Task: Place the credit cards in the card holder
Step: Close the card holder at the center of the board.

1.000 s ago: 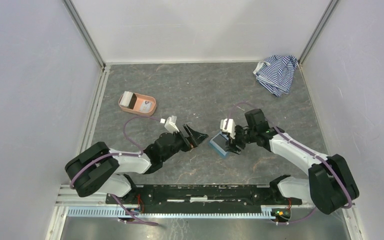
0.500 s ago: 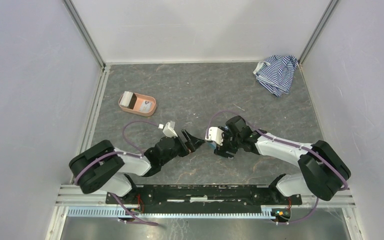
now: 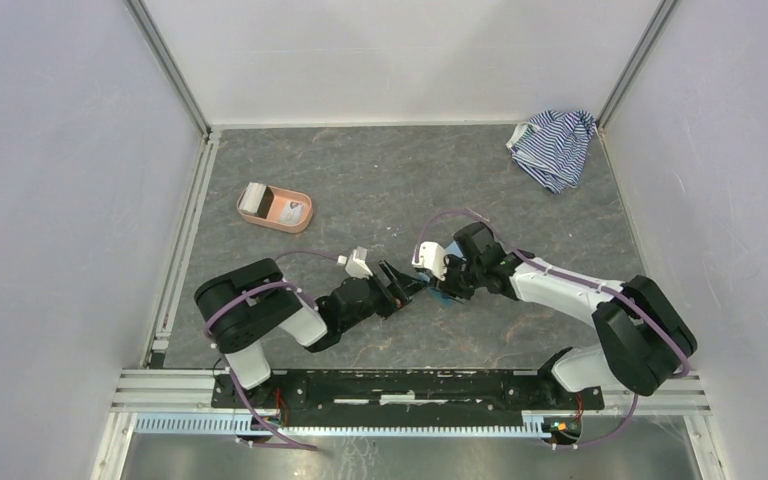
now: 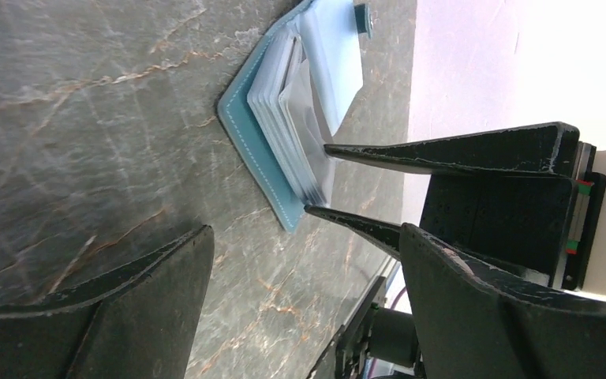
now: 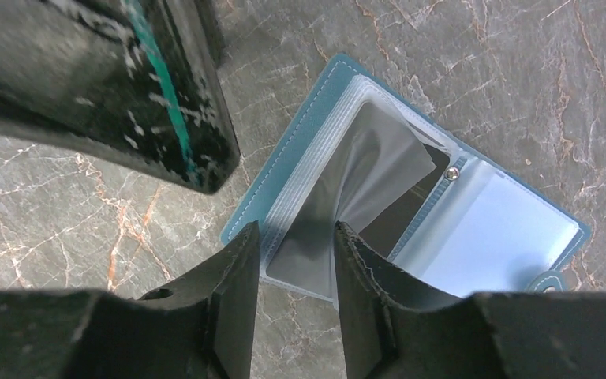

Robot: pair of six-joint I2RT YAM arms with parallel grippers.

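Mid-surface, card holder: lying open between my two arms, teal cover down, with clear sleeves fanned on one half and pale blue lining on the other.
Cards: a whitish block at the left end of the pink tray, on the left part of the surface and well apart from the holder. Neither arm has one. A dark patch shows through a sleeve; I cannot tell whether that is a card.
Right fingers: about half closed, tips set either side of the near edge of the sleeve stack, with one sleeve standing lifted between them. I cannot tell whether they actually bite on it.
Left fingers: spread wide and holding nothing, low over the surface just beside the holder, facing the right tips.
Step in hand, as I read it: opening up one sleeve so a card can go in.
How I'd do it well: pinch a single leaf, not the stack, and lift gently so the cover does not rise with it. I'd pin the cover edge with the left tips if it slides or folds shut. The two sets of tips are close, so I'd mind they do not touch.
Risk: grabbing several sleeves at once, or dragging the whole holder.
Snap stud: plain metal, no marking I can make out.
Writing: none legible on the holder, sleeves, tray or cards. I see only red and green marks on the right wrist housing and a green streak on a left finger.
Cloth: striped, in the far right corner, well away from the work.
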